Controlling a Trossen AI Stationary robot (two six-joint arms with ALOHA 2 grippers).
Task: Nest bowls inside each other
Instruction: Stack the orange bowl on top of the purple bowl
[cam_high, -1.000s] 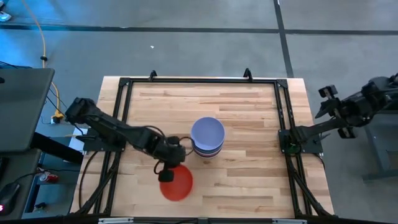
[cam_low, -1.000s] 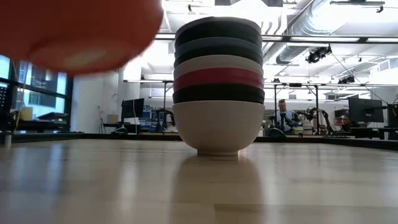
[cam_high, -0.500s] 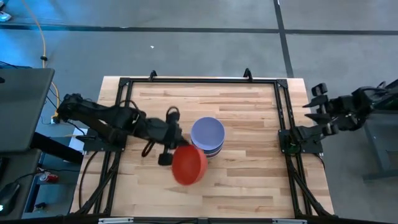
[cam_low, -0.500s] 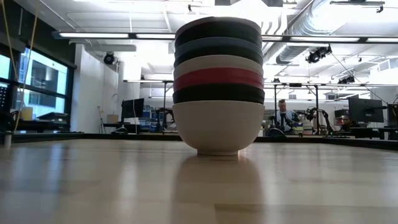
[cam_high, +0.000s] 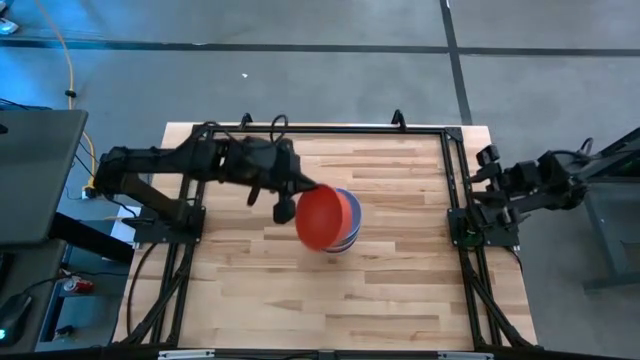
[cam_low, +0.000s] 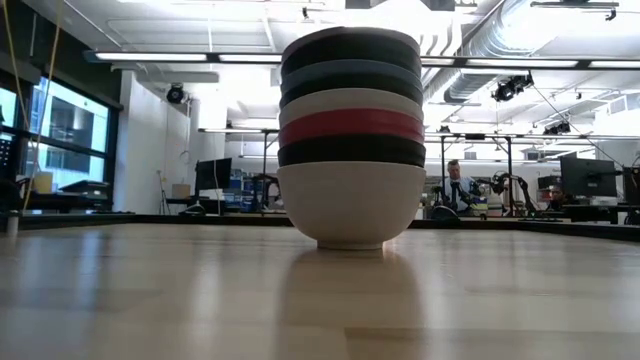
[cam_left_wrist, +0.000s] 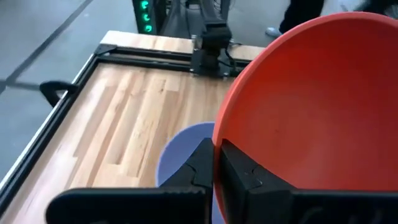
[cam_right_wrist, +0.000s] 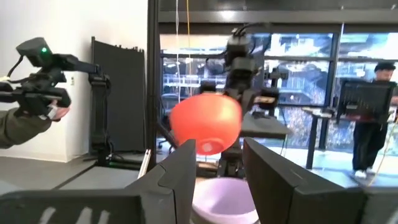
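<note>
The red bowl hangs in the air, tilted, partly over the stack of bowls at the table's middle. The stack rests on a white bowl's foot; black, magenta, white, blue and black bowls show above it, and the lavender bowl lies on top. My left gripper is shut on the red bowl, just left of the stack. My right gripper is open, over the table's right edge, and faces the red bowl and the lavender bowl. My left gripper holds the red bowl by its rim, on the side toward the table's far edge. One finger lies inside the bowl and the other outside. The fingers come from the left, slanting down. The bowl is lifted clear and tilted above the stack.
A black frame runs round the wooden table top. Bare wood lies on every side of the stack. The right arm sits at the right edge. People show in the room behind the table.
My left gripper has carried the red bowl up from near the table's near edge toward the far edge and right, until it hangs over the stack. The bowl has risen out of the low view. My right arm has shifted a little toward the table.
</note>
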